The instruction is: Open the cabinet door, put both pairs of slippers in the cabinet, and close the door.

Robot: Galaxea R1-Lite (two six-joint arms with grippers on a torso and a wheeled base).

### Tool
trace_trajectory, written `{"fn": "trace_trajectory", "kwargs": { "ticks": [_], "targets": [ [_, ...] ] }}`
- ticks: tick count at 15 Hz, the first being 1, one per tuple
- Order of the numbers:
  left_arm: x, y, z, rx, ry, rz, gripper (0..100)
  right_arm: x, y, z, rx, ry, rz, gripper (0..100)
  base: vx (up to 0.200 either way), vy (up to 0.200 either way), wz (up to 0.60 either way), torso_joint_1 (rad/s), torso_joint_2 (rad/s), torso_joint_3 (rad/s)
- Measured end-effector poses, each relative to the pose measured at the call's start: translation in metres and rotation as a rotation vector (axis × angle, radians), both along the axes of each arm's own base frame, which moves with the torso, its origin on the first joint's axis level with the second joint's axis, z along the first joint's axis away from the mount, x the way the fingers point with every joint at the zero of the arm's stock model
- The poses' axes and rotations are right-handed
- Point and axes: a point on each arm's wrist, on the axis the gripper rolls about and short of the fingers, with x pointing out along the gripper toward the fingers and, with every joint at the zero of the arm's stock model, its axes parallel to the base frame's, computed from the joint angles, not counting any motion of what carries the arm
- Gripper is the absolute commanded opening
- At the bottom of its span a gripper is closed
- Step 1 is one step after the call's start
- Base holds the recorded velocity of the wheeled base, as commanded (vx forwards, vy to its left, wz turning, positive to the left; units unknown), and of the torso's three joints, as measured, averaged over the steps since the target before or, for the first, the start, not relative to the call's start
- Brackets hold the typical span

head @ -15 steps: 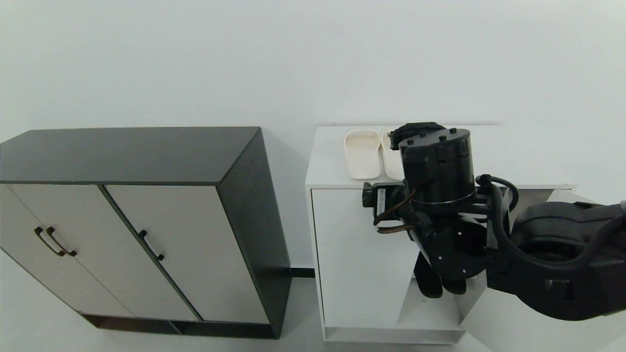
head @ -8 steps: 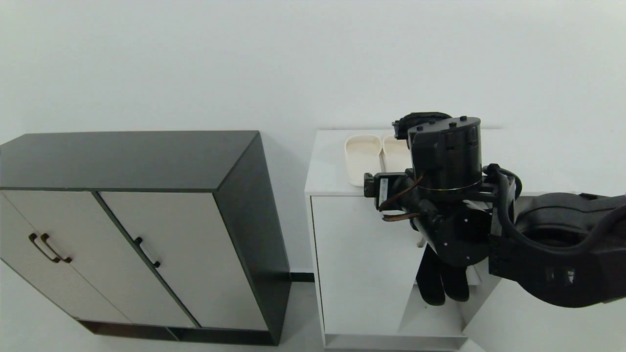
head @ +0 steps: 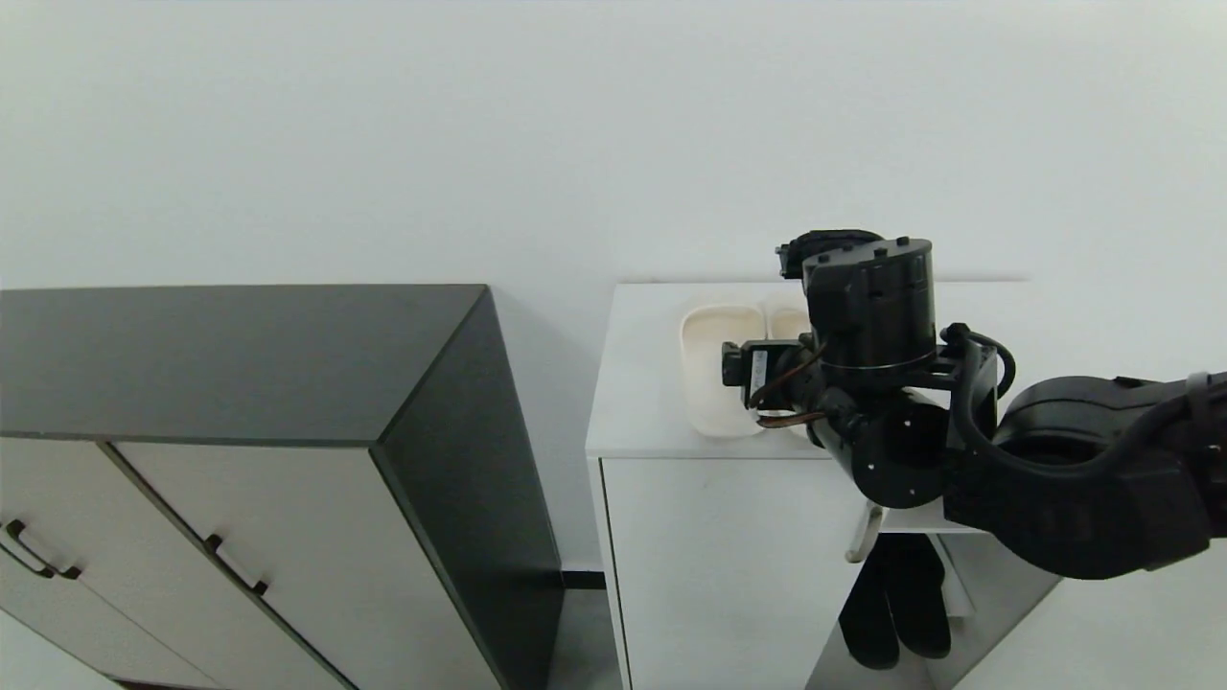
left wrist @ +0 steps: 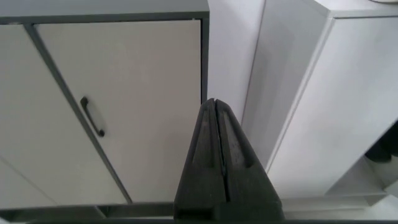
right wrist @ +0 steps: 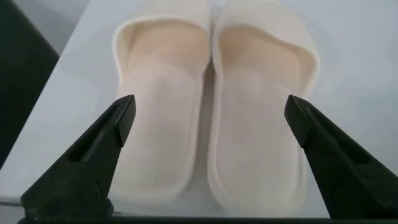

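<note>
Right tool (right wrist: 210,106) wide over cream slippers (right wrist: 163,143) on white surface (head: 637,383), centre-right. Left tool (left wrist: 215,106) pinched closed. Black slippers (head: 896,604) inside white cabinet (head: 709,556), lower right; dark cabinet (head: 240,355) left. We see the head camera has shifted since earlier.

Head view: right arm (head: 872,316) covering most of right-hand one of cream slippers (head: 714,369), only sliver showing. White board blocking upper part of black slippers (head: 896,604) inside white cabinet (head: 719,556); can't tell what they're resting on. Bottom edge cutting off white cabinet base and dark cabinet (head: 240,364) doors; left edge clipping outer handle (head: 34,548). Left wrist view: black slippers getting cropped at picture edge. Right wrist view: cream slippers' toe ends running off picture edge.
</note>
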Motion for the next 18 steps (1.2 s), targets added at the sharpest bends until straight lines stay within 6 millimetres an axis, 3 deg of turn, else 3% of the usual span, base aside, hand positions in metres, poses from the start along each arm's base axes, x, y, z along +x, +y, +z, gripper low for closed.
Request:
{"fn": "trace_trajectory", "kwargs": {
  "ticks": [7,16,17,18],
  "targets": [
    [0.000,0.000,0.000,0.000,0.000,0.001,0,0.016,-0.001,-0.024,-0.008,-0.002,0.028,100,0.000,0.000,0.00,0.000,0.00,0.000],
    [0.000,0.000,0.000,0.000,0.000,0.000,0,0.065,-0.003,-0.025,-0.026,-0.032,-0.017,100,0.000,0.000,0.00,0.000,0.00,0.000],
    [0.000,0.000,0.000,0.000,0.000,0.000,0,0.070,-0.003,-0.025,-0.022,-0.035,-0.016,0,0.000,0.000,0.00,0.000,0.00,0.000],
    [0.000,0.000,0.000,0.000,0.000,0.000,0,0.072,-0.002,-0.025,-0.021,-0.035,-0.010,0,0.000,0.000,0.00,0.000,0.00,0.000]
  ]
}}
